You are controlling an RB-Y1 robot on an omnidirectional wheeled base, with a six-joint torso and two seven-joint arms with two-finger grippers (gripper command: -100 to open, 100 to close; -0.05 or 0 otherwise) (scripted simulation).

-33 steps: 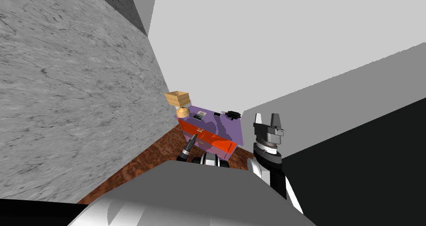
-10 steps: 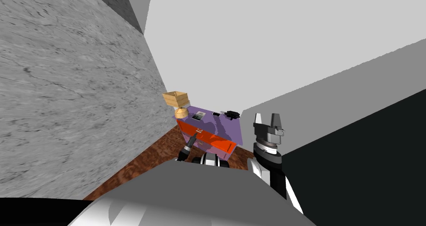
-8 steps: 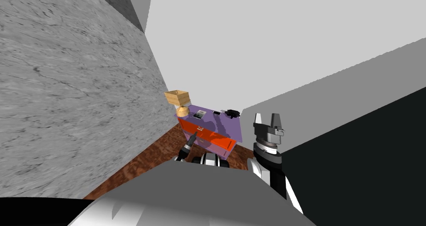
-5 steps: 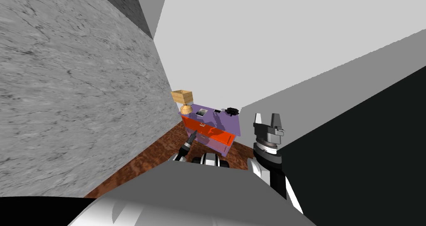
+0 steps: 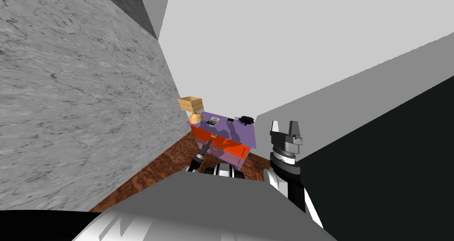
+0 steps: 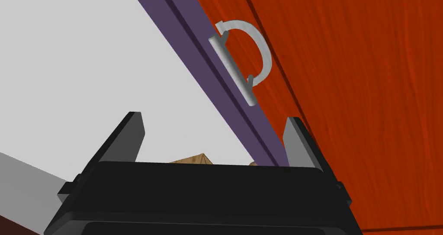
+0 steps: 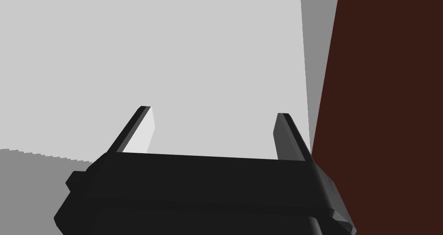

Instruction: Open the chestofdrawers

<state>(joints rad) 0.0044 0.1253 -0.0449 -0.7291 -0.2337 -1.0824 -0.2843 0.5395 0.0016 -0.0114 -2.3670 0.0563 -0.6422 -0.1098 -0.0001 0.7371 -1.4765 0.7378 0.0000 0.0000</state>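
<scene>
Left gripper (image 6: 214, 137) gapes wide and empty just short of the grey bar handle (image 6: 235, 68) on an orange-red drawer front (image 6: 346, 94). The bar's middle looks the surest hold; the right gripper (image 5: 286, 134), equally spread, hangs idle right of centre in the head view. The purple-topped chest of drawers (image 5: 235, 132) sits mid-frame by the far wall. It seems rigid and heavy, so a straight, steady pull should suit the drawer; the lamp (image 5: 190, 104) on top may wobble.

Brown floor (image 5: 146, 176) carries the chest of drawers (image 5: 227, 148), lamp (image 5: 191, 104) on top

A home's room: chest of drawers (image 5: 235, 132), lamp (image 5: 190, 104), brown floor (image 5: 150, 171).
</scene>
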